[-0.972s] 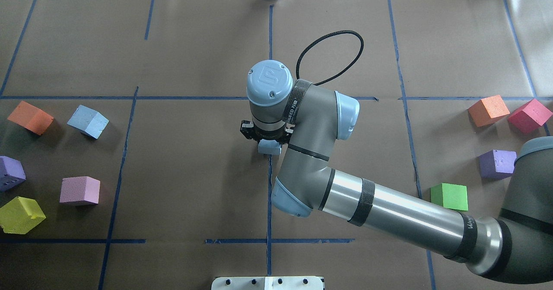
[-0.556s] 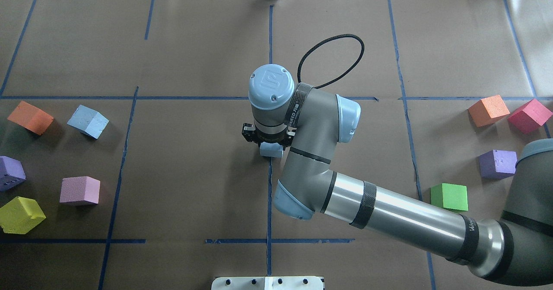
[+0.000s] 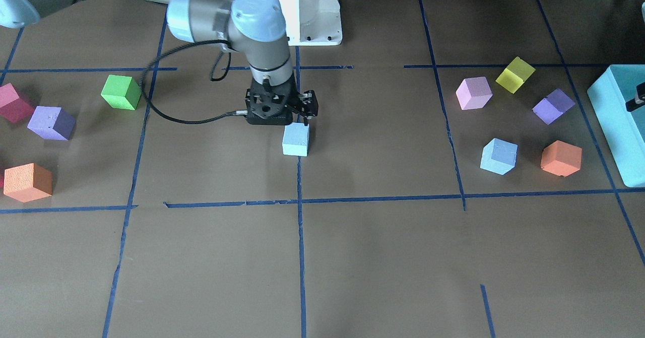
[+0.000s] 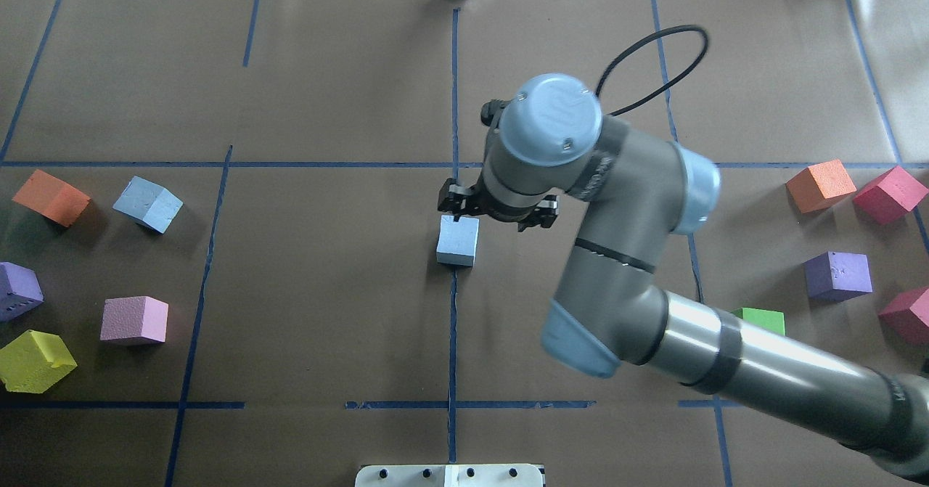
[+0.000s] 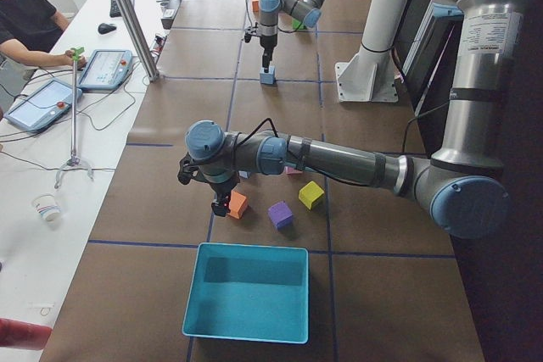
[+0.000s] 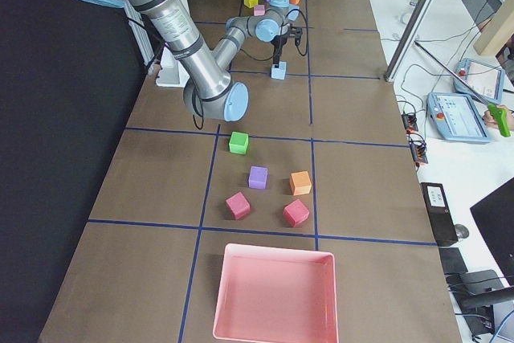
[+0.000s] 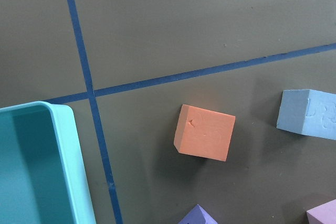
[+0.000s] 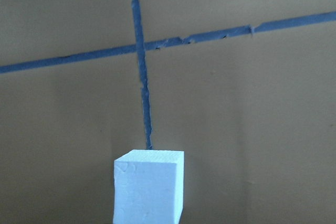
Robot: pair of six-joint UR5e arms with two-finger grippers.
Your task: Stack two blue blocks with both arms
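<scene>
Centre cube (image 4: 458,239) just before right hand (image 4: 498,218), second cube (image 4: 148,204) far left

Right hand (image 4: 497,218) pointing down, fingers spread, left hand (image 5: 222,203) pointing down

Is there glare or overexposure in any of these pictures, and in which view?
Overhead view: a bright glare streak runs along the right arm's metal tube. Right wrist view: the blue block looks washed out, nearly white. Front-facing view: even light, faint shadows.
</scene>
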